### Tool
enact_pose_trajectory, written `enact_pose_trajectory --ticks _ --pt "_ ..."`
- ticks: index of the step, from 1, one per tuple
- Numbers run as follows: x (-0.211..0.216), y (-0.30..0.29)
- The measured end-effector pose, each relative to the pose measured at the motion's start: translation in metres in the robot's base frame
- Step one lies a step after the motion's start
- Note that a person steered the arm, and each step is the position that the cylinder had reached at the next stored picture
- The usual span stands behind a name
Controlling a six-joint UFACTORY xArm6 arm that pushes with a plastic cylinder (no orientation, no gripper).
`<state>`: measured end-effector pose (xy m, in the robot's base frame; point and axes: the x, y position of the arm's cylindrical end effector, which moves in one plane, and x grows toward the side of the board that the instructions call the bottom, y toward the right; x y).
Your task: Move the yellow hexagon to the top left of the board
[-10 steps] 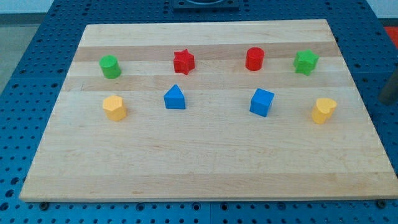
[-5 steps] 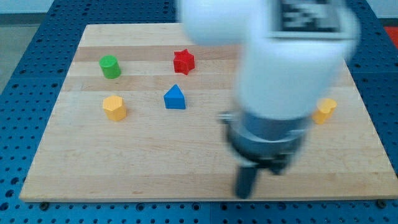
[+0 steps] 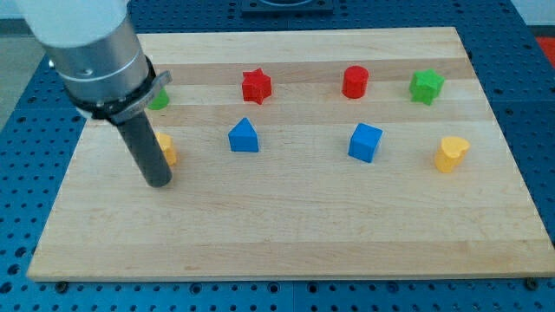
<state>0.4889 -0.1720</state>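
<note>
Now the arm leans in from eleven o'clock, its rod upright, my tip (image 3: 159, 183) on the table (image 3: 286, 234) just at six o'clock of the yellow hexagon (image 3: 167, 149), which the rod half hides. A green block (image 3: 159, 99) peeks out behind the arm at twelve o'clock.

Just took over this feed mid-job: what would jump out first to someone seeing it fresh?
The big grey arm fills the view's upper left, its dark rod reaching down so my tip sits just below the half-hidden yellow hexagon. Across the wooden board, coloured blocks stand in two rows, the red star brightest up top.
</note>
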Motion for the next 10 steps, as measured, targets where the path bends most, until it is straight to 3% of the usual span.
enact_pose_trajectory --ticks 1,2,3,5,7,10 --pt "-0.026 -0.005" --pt "0.005 -0.008" --pt "-0.002 -0.038" --pt "-0.074 -0.033" --pt "-0.031 -0.004" --pt "-0.145 0.010"
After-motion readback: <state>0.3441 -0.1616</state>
